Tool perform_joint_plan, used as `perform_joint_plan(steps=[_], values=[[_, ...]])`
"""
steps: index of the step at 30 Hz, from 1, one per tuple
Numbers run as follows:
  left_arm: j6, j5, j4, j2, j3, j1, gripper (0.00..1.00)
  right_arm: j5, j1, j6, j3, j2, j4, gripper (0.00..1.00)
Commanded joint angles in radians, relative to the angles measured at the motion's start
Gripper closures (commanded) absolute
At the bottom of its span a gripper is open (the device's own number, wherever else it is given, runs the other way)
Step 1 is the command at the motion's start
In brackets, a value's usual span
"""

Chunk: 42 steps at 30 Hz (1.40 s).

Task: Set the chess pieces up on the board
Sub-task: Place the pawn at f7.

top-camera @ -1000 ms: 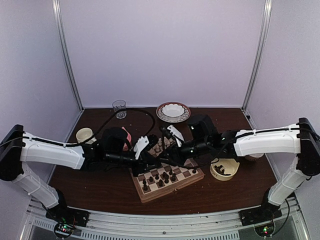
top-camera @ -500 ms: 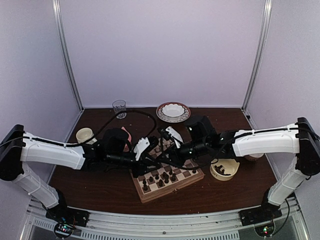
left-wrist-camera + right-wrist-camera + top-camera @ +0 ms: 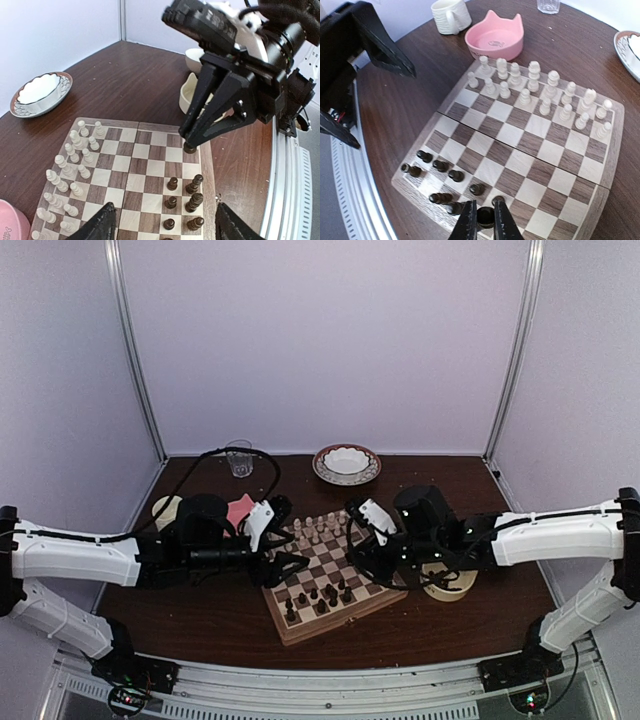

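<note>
Got a dark chess piece (image 3: 485, 216) pinched upright in the right gripper (image 3: 190, 141), at the board's (image 3: 520, 150) edge row beside other dark pieces (image 3: 440, 165). Loads of bare squares mid-board. Holding nothing in the wide-spread left gripper (image 3: 165, 212).

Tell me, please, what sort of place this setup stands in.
Most likely a robot test booth in a lab: plain pale walls meet at metal corner posts, two white arms are bolted to a rail at the near edge of a dark table, and a chessboard lies on it.
</note>
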Motion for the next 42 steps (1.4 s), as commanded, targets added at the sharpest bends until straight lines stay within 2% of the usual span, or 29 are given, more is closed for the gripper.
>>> perform_joint_plan(steps=[1,6,16,29,42], values=[[-0.022,-0.093,0.051,-0.012,-0.022,-0.002,0.32,0.158,-0.001,-0.009,-0.074,-0.017,0.027,0.97],[-0.024,-0.096,0.049,-0.006,-0.018,-0.002,0.32,0.206,-0.007,0.028,-0.083,0.027,0.041,1.00],[-0.021,-0.101,0.040,0.001,-0.012,-0.002,0.32,0.101,-0.035,0.093,-0.049,0.168,0.045,0.99],[-0.022,-0.084,0.034,0.015,-0.002,-0.001,0.32,0.019,-0.051,0.095,-0.044,0.197,0.081,0.96],[-0.022,-0.066,0.037,0.016,0.000,-0.002,0.31,0.010,-0.051,0.084,-0.014,0.225,0.066,0.93]])
